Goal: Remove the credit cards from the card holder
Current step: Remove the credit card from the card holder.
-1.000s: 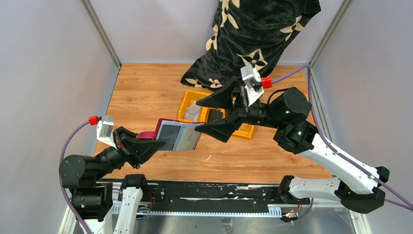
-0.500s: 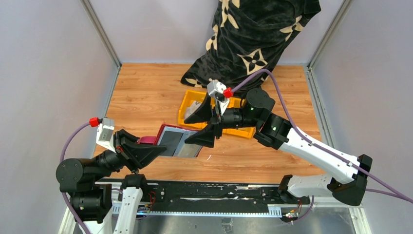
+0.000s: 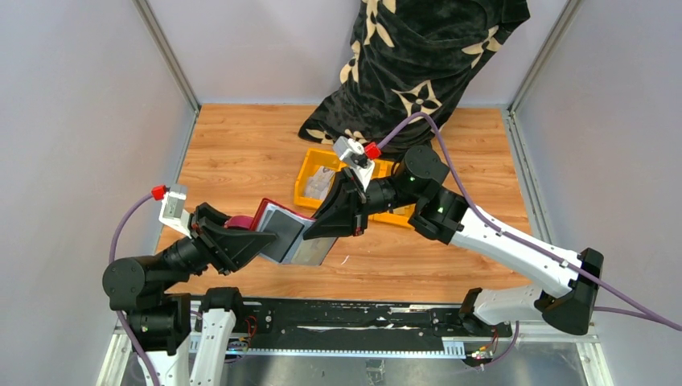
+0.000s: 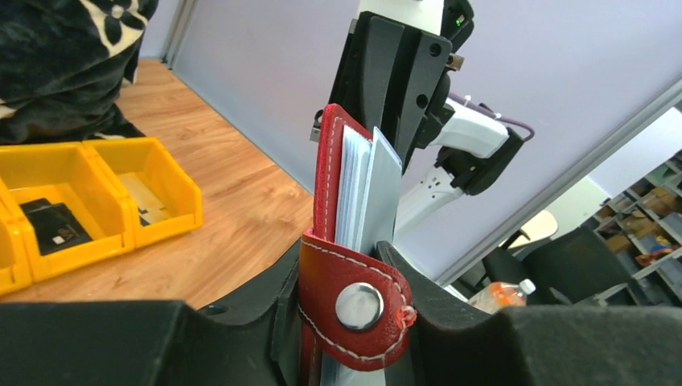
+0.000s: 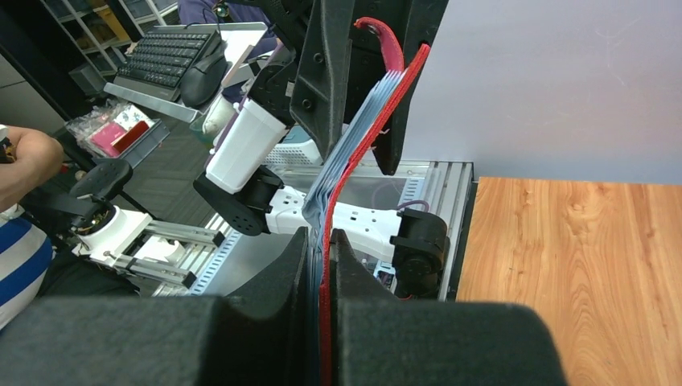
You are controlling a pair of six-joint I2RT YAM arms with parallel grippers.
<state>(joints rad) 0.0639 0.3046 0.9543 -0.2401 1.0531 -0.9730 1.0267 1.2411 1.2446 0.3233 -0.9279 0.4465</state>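
Top view: card holder [image 3: 277, 229] is up off the wooden surface [image 3: 241, 153], grey inside showing, spanning left gripper [image 3: 256, 241] and right gripper [image 3: 328, 227]; yellow bin [image 3: 310, 183] is just behind. Left wrist: left fingers [image 4: 241, 330] grip the holder's snap-tab end, credit cards [image 4: 366, 189] upright inside the red cover. Right wrist: right fingers [image 5: 273, 281] pinch narrow on the other end, cover and cards together.
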